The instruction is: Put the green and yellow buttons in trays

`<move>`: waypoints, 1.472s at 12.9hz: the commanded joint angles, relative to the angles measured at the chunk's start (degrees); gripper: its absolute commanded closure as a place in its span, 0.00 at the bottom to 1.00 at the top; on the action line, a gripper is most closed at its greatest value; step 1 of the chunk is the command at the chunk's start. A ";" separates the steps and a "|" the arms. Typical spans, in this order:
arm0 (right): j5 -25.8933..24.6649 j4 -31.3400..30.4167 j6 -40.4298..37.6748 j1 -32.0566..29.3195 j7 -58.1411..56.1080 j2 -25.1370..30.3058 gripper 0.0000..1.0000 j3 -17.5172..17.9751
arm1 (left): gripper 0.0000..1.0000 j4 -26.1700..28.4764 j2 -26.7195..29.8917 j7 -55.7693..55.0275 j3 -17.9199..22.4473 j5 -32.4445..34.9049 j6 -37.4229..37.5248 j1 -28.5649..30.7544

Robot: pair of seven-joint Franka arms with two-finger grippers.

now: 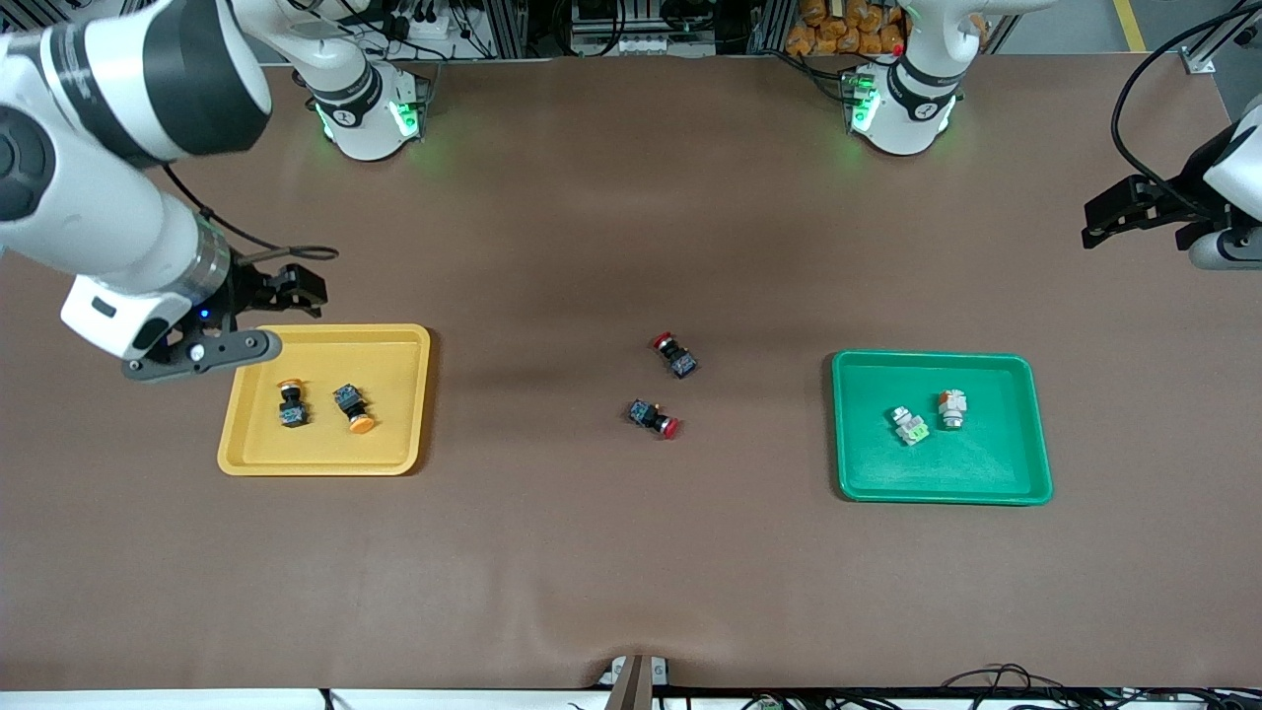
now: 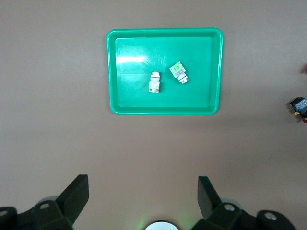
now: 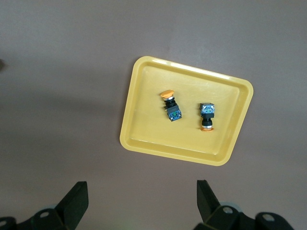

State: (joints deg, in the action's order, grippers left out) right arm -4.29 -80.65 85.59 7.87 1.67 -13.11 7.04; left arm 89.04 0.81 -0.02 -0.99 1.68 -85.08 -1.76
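Observation:
The yellow tray (image 1: 394, 375) holds two black-bodied buttons with orange-yellow caps (image 1: 290, 402) (image 1: 354, 408); both show in the right wrist view (image 3: 170, 106) (image 3: 207, 116). The green tray (image 1: 986, 463) holds two pale buttons, one green-faced (image 1: 911, 425) and one orange-topped (image 1: 951, 408); the left wrist view shows them too (image 2: 179, 73) (image 2: 155, 82). My right gripper (image 1: 296, 288) hangs open and empty over the table beside the yellow tray (image 3: 153, 134). My left gripper (image 1: 1099, 222) hangs open and empty over the table's left-arm end, away from the green tray (image 2: 139, 91).
Two black-bodied switches with red caps (image 1: 676, 356) (image 1: 654, 417) lie on the brown table between the trays; one shows in the left wrist view (image 2: 299, 104). The robot bases stand along the table's edge farthest from the front camera.

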 commanded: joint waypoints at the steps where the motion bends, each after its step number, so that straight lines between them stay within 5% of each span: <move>1: 0.69 0.93 -0.77 -0.49 0.44 -0.25 0.00 -0.27 | 0.00 -0.79 -0.28 0.02 -0.24 -0.01 -0.09 0.26; 12: 2.87 -0.73 -3.50 -8.38 -7.21 5.90 0.00 -0.97 | 0.00 -0.79 -0.28 0.11 -0.24 -0.01 -0.09 0.26; 17: 2.97 -4.77 -1.92 -9.98 -8.97 8.98 0.00 -1.06 | 0.00 -0.79 -0.28 0.02 -0.33 -0.01 -0.09 0.17; 19: 2.88 -12.03 5.24 -9.89 -10.97 12.39 0.00 -1.76 | 0.00 -0.79 -0.28 0.02 -0.33 -0.01 -0.09 0.17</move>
State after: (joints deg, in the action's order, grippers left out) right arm -2.51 -84.35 85.09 -1.01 -6.79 -5.72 5.44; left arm 89.03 0.78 -0.02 -1.08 1.68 -85.13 -1.76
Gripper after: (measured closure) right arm 0.000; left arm 0.000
